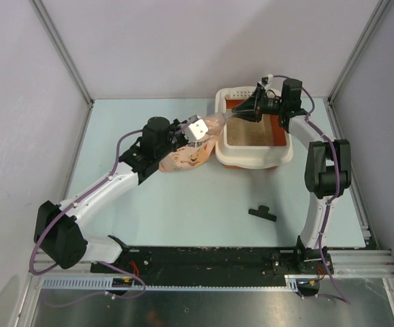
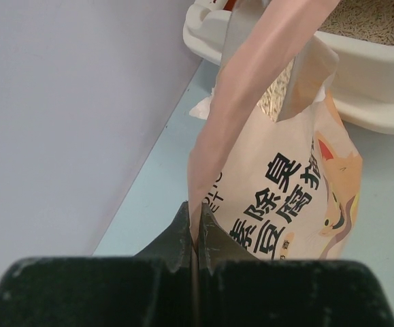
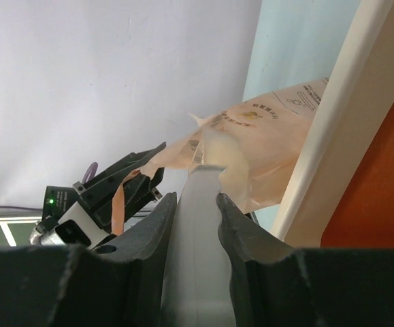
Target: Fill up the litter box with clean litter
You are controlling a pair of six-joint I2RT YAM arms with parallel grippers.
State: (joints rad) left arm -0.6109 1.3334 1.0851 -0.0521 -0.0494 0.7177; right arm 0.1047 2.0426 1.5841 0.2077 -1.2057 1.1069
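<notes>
The litter box [image 1: 251,158] stands at the back right, cream rim and orange walls, with tan litter [image 1: 254,133] in it. The pink-peach litter bag [image 1: 190,154] hangs just left of it, its top stretched toward the box rim. My left gripper [image 1: 207,127] is shut on the bag's edge [image 2: 195,225]. Granules show inside the bag's mouth [image 2: 278,95]. My right gripper [image 1: 241,114] is over the box's left rim, shut on the handle of a clear scoop that reaches into the bag. The box rim [image 3: 333,136] and orange wall [image 3: 380,191] are at its right.
A small black clip [image 1: 263,214] lies on the table in front of the box. Grey walls close in the table on the left, back and right. My left gripper's body [image 3: 111,194] shows in the right wrist view, close by.
</notes>
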